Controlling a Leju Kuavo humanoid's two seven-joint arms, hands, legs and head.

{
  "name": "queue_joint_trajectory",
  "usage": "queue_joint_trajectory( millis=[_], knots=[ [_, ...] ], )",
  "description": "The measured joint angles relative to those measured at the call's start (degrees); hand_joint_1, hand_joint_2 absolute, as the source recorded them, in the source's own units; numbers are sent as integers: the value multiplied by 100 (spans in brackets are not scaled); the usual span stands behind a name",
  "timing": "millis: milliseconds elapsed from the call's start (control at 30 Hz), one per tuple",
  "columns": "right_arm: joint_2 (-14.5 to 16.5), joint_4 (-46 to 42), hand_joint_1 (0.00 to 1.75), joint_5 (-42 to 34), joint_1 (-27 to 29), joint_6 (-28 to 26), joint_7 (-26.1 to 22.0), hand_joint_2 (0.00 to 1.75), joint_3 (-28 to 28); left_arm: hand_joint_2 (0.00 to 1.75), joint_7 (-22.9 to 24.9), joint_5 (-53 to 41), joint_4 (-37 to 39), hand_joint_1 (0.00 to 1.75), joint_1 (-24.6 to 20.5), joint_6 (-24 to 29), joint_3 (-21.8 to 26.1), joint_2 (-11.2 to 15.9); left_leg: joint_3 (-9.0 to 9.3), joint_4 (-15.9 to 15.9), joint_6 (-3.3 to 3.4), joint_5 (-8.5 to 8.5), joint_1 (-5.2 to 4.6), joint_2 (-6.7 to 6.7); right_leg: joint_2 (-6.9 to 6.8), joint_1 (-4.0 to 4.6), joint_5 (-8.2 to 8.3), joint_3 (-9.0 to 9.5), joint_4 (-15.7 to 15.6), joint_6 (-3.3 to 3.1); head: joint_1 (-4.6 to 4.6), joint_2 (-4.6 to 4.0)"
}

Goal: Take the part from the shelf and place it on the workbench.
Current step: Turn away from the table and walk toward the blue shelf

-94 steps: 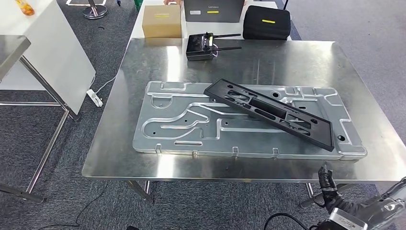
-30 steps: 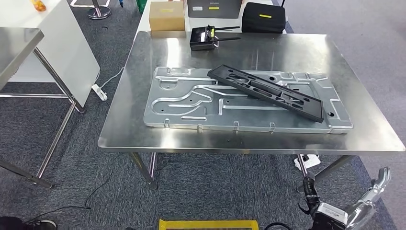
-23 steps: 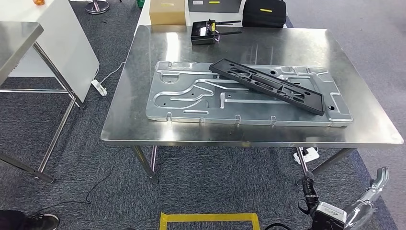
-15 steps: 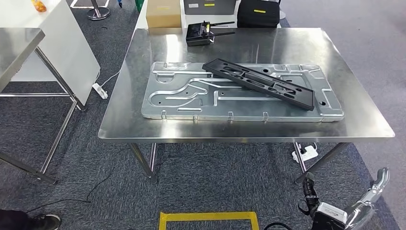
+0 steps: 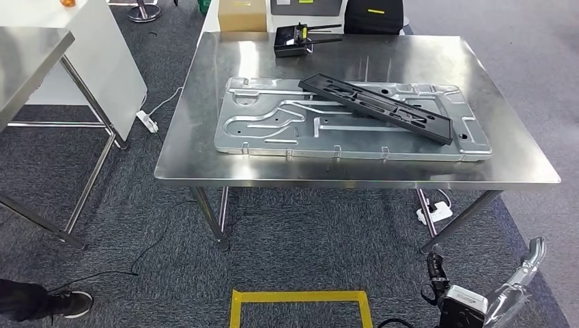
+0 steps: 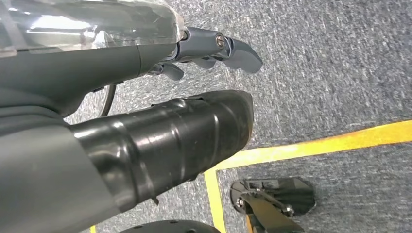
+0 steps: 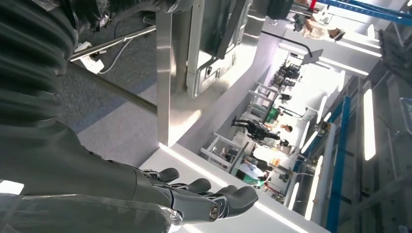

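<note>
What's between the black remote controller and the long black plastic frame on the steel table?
Head view: bare steel tabletop, then the far edge of the stamped silver metal panel, lies between the controller and the frame, which rests on that panel.

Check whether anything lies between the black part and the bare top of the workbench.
Yes. The black part lies slantwise on the large silver stamped panel, which rests flat on the workbench. The part touches the panel, not the bench top itself. Nothing lies on top of the part.

Black part [image 5: 375,108] across metal panel [image 5: 273,130] — workbench [image 5: 198,167] edges bare
</note>
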Motion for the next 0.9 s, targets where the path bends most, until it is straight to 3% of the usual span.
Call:
queue_joint_trajectory(
  millis=[100, 133, 167, 200, 233, 300, 367, 433, 500, 567, 633, 667, 700, 767, 833, 900],
  knots=[
    [0, 7, 0, 2, 1, 0, 4, 175, 0, 0, -1, 2, 0, 0, -3, -2, 4, 0, -149, 0, 95, 131, -12, 22, 20, -13, -700, -341, 949, 61, 1, 0],
    [0, 11, 0, 2, 2, 0, 5, 175, 0, 0, -1, 3, 0, 0, 0, -2, 5, 0, -206, 9, 101, 171, -23, 26, 23, -11, -848, -426, 1262, 69, 1, 0],
    [0, 15, 0, 2, 2, 0, 6, 175, 0, 0, -1, 3, 0, 0, 3, -2, 8, 0, -268, 21, 103, 210, -37, 29, 25, -8, -872, -414, 1390, 62, 1, 0],
    [0, 17, 0, 2, 2, 0, 7, 175, 0, 0, -1, 4, 0, 0, 5, -2, 9, 0, -323, 31, 102, 243, -52, 30, 27, -2, -799, -298, 1314, 41, 1, 0],
    [0, 19, 0, 2, 1, 0, 7, 175, 0, 0, -1, 4, 0, 0, 5, -2, 10, 0, -366, 37, 100, 275, -68, 27, 29, 12, -656, -66, 1012, 2, 0, 0],
    [0, 17, 0, 2, -8, 0, 7, 175, 0, 0, -1, 3, 0, 0, 6, -3, 11, -9, -416, 40, 78, 334, -95, 22, 30, 59, -431, 493, 158, -115, -4, 0],
    [0, 11, 0, 4, -13, -1, 7, 175, 0, 0, -2, 3, 0, 0, 6, -4, 11, -21, -434, 27, 22, 396, -90, 24, 23, 112, -338, 749, -310, -193, -1, 0],
    [2, 6, 0, 11, -13, -2, 9, 175, 0, 0, -1, 1, 1, 0, -1, -4, 11, -27, -441, -4, -52, 463, -74, 32, 20, 135, -263, 725, -378, -223, 5, 0],
    [10, 7, 0, 20, -14, -1, 16, 175, 0, 0, 4, -3, 1, 0, -1, -4, 11, -29, -489, 80, -115, 381, -74, 27, 2, 99, -161, 696, -477, -271, 3, 0],
    [21, 10, 0, 25, -11, 0, 23, 175, 0, 0, 8, -5, 0, 0, 5, -3, 12, -27, -660, 538, -161, -29, -65, 16, -17, 60, -46, 623, -537, -314, -4, 0],
    [26, 13, 0, 27, -6, 0, 36, 175, 0, 0, 10, -5, 0, 0, 10, -3, 13, -24, -876, 1240, -208, -478, -44, 14, -25, 58, 31, 492, -511, -325, -8, 0],
    [26, 14, 0, 27, -4, 0, 43, 175, 0, 0, 9, -4, 0, 0, 13, -3, 13, -23, -913, 1471, -234, -566, -31, 15, -30, 56, 61, 423, -484, -317, -8, 0],
    [26, 16, 0, 28, -4, 0, 51, 175, 0, 0, 8, -3, 0, 0, 15, -3, 14, -21, -848, 1500, -257, -534, -16, 16, -33, 51, 86, 353, -445, -304, -8, 0],
    [26, 19, 0, 32, -6, 0, 60, 175, 0, 0, 3, -1, 0, 0, 15, -2, 15, -16, -409, 930, -287, -266, 15, 18, -35, 33, 113, 224, -337, -273, -8, 0],
    [26, 19, 0, 38, -10, 0, 63, 175, 0, 0, -1, -1, 0, 0, 3, -3, 15, -13, 30, 248, -253, -123, 12, 7, -32, 30, 128, 118, -222, -222, -6, 0],
    [27, 19, 0, 45, -18, 0, 67, 175, 1, 0, -5, 1, 0, 0, -2, -4, 16, -10, 105, 38, -175, -126, -10, -12, -27, 46, 162, 68, -162, -154, -2, 0]
  ],
)
